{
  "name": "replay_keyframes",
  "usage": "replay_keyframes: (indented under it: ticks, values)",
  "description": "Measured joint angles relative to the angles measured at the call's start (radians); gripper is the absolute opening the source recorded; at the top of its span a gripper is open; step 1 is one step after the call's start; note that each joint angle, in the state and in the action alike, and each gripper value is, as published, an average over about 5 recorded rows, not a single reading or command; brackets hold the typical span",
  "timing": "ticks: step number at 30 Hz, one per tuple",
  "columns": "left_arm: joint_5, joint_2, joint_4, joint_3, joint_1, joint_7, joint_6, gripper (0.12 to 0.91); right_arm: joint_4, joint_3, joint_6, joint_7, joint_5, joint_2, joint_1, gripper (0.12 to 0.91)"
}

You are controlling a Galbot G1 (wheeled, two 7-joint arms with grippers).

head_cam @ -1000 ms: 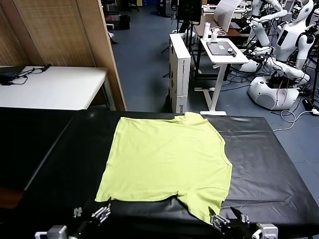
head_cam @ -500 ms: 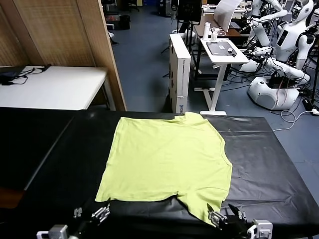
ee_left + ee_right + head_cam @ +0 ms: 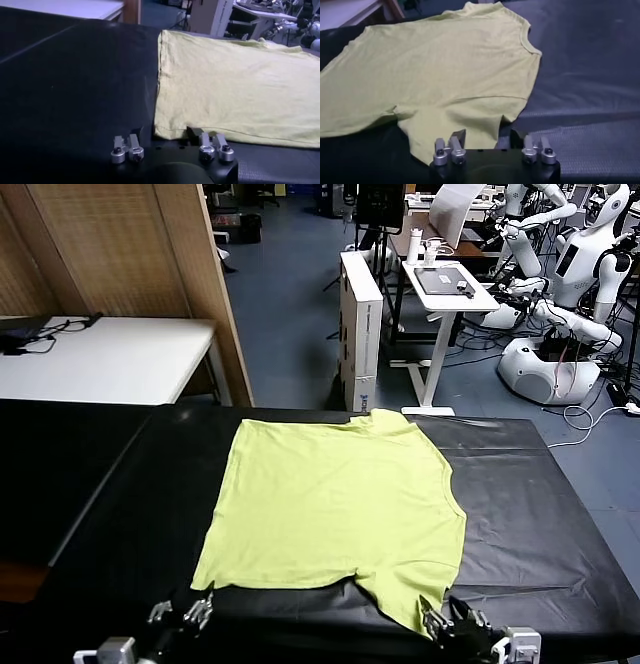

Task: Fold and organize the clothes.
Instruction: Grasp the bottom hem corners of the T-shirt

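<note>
T-shirt [image 3: 335,514]: no legible print | left gripper [image 3: 190,612]: closing on hem corner | right gripper [image 3: 452,624]: closing on sleeve

Even, diffuse indoor light fills the head view, sharp throughout. The black table cover [image 3: 520,514] shows faint sheen along its wrinkles. Both wrist views are dimmer, their backgrounds soft, shadows pooling under the T-shirt [image 3: 235,90] edges.

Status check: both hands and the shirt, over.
Left hand at near-left hem corner. Right hand closing on near sleeve. T-shirt flat on black table, unfolded. Nothing in the way.
</note>
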Motion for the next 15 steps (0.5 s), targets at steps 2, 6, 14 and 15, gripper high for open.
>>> replay_keyframes:
  ticks: [2, 6, 14, 15]
  values:
    - [0.000, -0.001, 0.000, 0.001, 0.000, 0.001, -0.002, 0.177, -0.001, 0.000, 0.000, -0.001, -0.001, 0.000, -0.001, 0.140]
    - [0.001, -0.001, 0.000, 0.001, 0.000, 0.002, -0.004, 0.147, 0.013, 0.005, -0.001, 0.007, 0.002, -0.003, -0.015, 0.140]
    - [0.011, -0.006, -0.032, -0.013, 0.036, 0.001, -0.012, 0.147, 0.086, 0.035, -0.038, 0.045, 0.019, -0.015, -0.096, 0.140]
    - [0.013, -0.005, -0.039, -0.017, 0.045, 0.000, -0.016, 0.147, 0.096, 0.038, -0.041, 0.047, 0.019, -0.015, -0.108, 0.140]
